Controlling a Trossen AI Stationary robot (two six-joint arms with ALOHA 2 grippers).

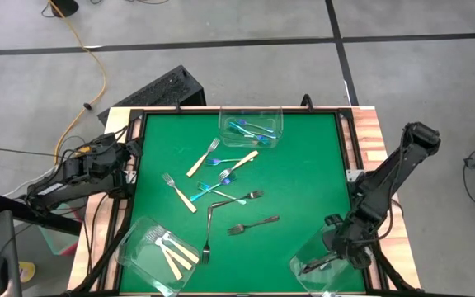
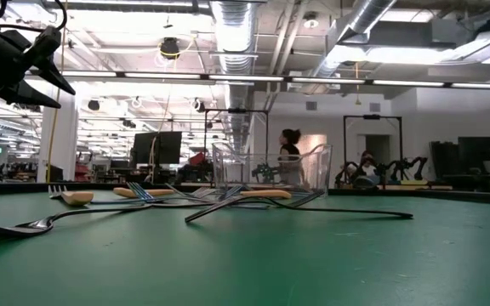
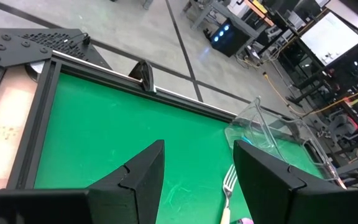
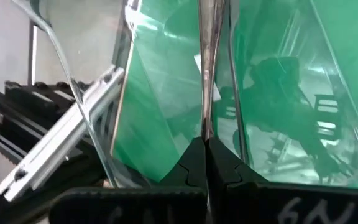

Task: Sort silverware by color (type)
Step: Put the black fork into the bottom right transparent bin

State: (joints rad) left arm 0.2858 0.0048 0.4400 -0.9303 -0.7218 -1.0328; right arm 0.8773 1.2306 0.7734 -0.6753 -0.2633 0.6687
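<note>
My right hand (image 4: 205, 149) clamped on grey fork (image 4: 207, 62) over empty tub (image 1: 324, 262); tan/blue tubs part-filled, ~9 forks left on worktop (image 1: 303, 165).

The high view looks straight down on the whole table (image 1: 303, 165) and both arms. The low view sits at table level, facing across the forks (image 2: 219, 200) to a tub (image 2: 270, 170) and the room. The left wrist view looks along the table toward that same tub (image 3: 272, 134). The right wrist view sits close against a corner tub (image 4: 166, 93).
</note>
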